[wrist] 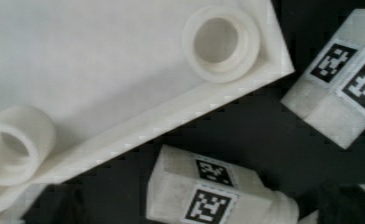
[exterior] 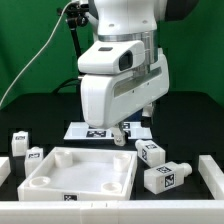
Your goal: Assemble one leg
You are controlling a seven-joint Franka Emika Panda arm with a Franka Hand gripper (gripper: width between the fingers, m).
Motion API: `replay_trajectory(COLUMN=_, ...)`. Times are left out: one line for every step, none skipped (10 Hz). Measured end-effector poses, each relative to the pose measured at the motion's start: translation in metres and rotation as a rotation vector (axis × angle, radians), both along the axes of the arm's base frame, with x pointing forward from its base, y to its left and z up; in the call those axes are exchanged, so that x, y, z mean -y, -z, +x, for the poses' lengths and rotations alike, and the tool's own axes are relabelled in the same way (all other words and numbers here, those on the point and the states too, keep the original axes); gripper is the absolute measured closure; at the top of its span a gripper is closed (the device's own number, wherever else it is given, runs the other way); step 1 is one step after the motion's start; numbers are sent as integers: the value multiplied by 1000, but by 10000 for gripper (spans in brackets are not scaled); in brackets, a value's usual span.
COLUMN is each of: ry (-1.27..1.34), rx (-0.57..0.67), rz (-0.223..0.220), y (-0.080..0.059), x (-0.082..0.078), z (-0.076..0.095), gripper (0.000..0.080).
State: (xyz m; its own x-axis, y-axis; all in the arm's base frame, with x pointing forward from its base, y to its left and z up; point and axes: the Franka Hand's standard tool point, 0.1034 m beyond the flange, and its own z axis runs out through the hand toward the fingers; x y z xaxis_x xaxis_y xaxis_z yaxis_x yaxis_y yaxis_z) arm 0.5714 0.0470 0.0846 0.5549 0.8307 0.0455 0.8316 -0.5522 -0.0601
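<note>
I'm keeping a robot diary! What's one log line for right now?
tray: lying flat | gripper: near its corner, jaws unclear | leg: loose beside tray, ungripped | socket: empty

Robotics lab bench: Franka arm (exterior: pixel 120 70) over black table (exterior: pixel 40 112), green curtain (exterior: pixel 30 40) behind, marker board (exterior: pixel 88 130) w/ printed tags.

One leg (wrist: pixel 351 78) runs off the wrist view's edge (marker board (exterior: pixel 86 131) half hidden).
</note>
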Motion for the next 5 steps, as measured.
replay_trajectory(ry=35, rx=11, rz=2, y=0, x=1, z=0, gripper=150)
replay_trajectory(ry=149, rx=48, rz=4, y=1, x=3, z=-4, gripper=150)
replay_trajectory(ry=301, rx=32, rz=3, y=6, x=-7, z=-14, gripper=150)
replay_trajectory(ry=378, rx=23, rz=2, y=10, x=-27, z=-17, gripper=150)
replay_trajectory(ry=390, rx=26, rz=6, y=14, x=-40, z=-17, gripper=150)
